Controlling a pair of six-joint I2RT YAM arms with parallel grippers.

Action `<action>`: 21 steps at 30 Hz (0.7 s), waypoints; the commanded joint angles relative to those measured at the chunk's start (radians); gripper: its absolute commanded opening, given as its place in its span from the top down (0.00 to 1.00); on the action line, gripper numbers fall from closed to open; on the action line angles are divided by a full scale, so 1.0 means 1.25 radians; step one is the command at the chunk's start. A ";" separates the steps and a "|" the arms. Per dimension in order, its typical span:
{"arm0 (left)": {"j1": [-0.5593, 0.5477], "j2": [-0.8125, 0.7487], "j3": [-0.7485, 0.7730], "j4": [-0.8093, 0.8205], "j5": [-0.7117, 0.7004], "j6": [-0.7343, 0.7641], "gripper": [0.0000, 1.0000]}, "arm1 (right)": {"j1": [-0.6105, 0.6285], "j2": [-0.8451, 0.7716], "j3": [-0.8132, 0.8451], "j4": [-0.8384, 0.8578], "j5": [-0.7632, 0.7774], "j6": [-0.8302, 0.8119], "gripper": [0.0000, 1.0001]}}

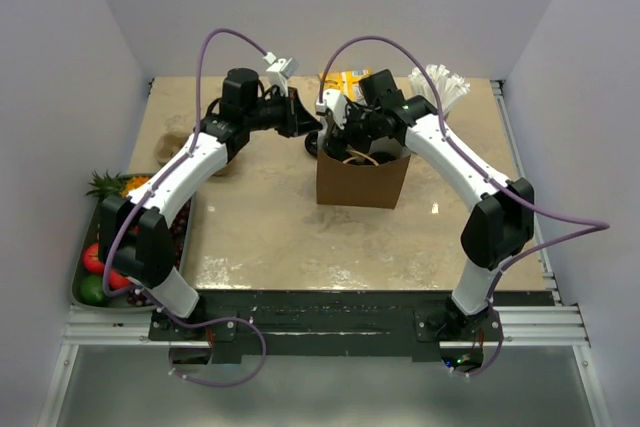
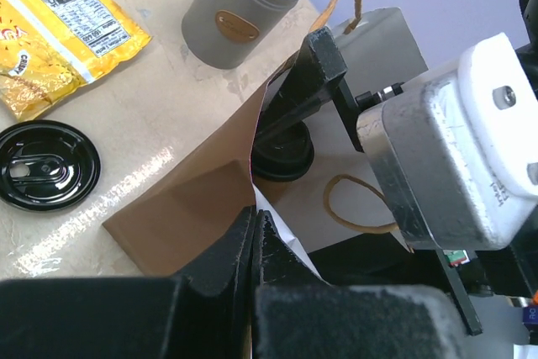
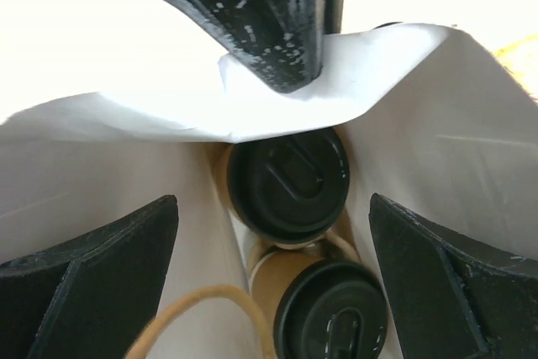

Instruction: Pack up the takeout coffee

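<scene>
- While the left tool (image 2: pixel 254 234) is pinched together on the rim of the paper bag (image 2: pixel 189 203), keeping its mouth spread, it carries no cup.
- Loose black lid (image 2: pixel 46 166): flat on the bench (image 2: pixel 143 124), outside the bag.
- Takeout coffee: upper cup (image 3: pixel 288 181) and lower cup (image 3: pixel 332 313) in the right wrist view, both lidded, upright, close together on the bag floor.
- Right tool (image 3: pixel 273 201): fingers wide apart and empty, in the bag mouth straight above the cups. This arm is the nearer.
- Judgement: a straight vertical withdrawal suits.
</scene>
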 commanded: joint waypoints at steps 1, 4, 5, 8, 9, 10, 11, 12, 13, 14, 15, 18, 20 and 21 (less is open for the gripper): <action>0.006 0.007 0.034 0.028 0.019 -0.015 1.00 | 0.000 -0.031 0.048 -0.048 -0.041 0.026 0.01; 0.006 0.009 0.032 0.032 0.017 -0.015 1.00 | -0.001 -0.038 0.078 -0.065 -0.045 0.042 0.01; 0.005 0.007 0.034 0.032 0.015 -0.015 1.00 | 0.000 -0.038 0.089 -0.079 -0.045 0.052 0.01; 0.006 0.005 0.034 0.032 0.014 -0.015 1.00 | -0.001 -0.046 0.165 -0.112 -0.043 0.074 0.01; 0.006 0.005 0.034 0.032 0.014 -0.014 1.00 | 0.000 -0.047 0.179 -0.121 -0.042 0.078 0.01; 0.006 0.004 0.034 0.033 0.012 -0.015 1.00 | -0.001 -0.055 0.191 -0.127 -0.041 0.087 0.01; 0.005 0.004 0.034 0.035 0.012 -0.015 1.00 | -0.001 -0.060 0.206 -0.128 -0.041 0.094 0.01; 0.006 0.004 0.034 0.036 0.014 -0.016 1.00 | -0.001 -0.065 0.209 -0.128 -0.041 0.099 0.01; 0.005 0.004 0.032 0.037 0.015 -0.018 1.00 | 0.001 -0.075 0.210 -0.127 -0.041 0.109 0.01; 0.005 0.005 0.031 0.039 0.016 -0.018 1.00 | 0.000 -0.079 0.209 -0.126 -0.042 0.114 0.01; 0.005 0.005 0.031 0.043 0.017 -0.021 1.00 | -0.001 -0.082 0.206 -0.127 -0.041 0.117 0.01; 0.003 0.000 0.030 0.048 0.021 -0.024 1.00 | 0.000 -0.111 0.176 -0.093 -0.014 0.136 0.01; 0.005 -0.005 0.030 0.046 0.022 -0.025 1.00 | 0.000 -0.136 0.151 -0.050 0.016 0.147 0.01; 0.005 -0.007 0.028 0.047 0.022 -0.023 1.00 | 0.000 -0.145 0.147 -0.038 0.025 0.147 0.01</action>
